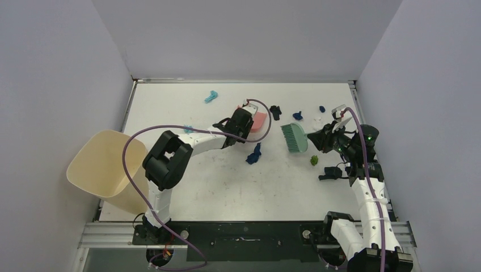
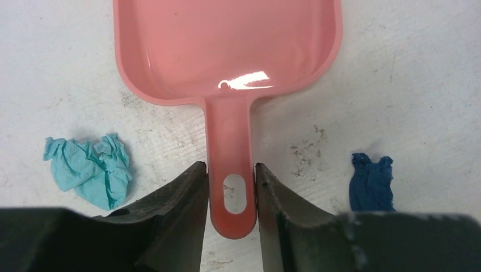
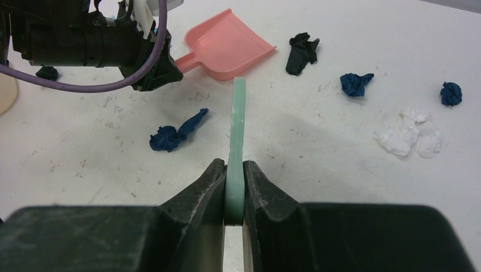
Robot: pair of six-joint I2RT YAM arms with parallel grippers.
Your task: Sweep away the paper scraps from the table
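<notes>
The large rectangular tabletop [image 1: 227, 187] is white, flecked with faint dark scuff marks. The flat plastic dustpan [image 2: 227, 51] is glossy salmon pink, the bristled hand brush [image 1: 294, 137] pale teal-green. The small crumpled paper scraps [image 3: 173, 133] come in dark blue, black, light teal, white and one green. The round-cornered bin [image 1: 105, 167] is beige; the arms' cables [image 3: 163, 17] purple.

— What was the dustpan [image 2: 227, 45] like?
— Glossy pink plastic, smooth, a bright glare on its floor. My left fingers [image 2: 176, 221] looked matt black, faintly grained.
— And the table [image 2: 408, 85]?
— Matt white, scuffed and speckled with dark marks. The paper scraps [image 2: 91, 170] were crumpled, dull paper; my brush [image 3: 237, 124] was pale green, satin plastic.
</notes>
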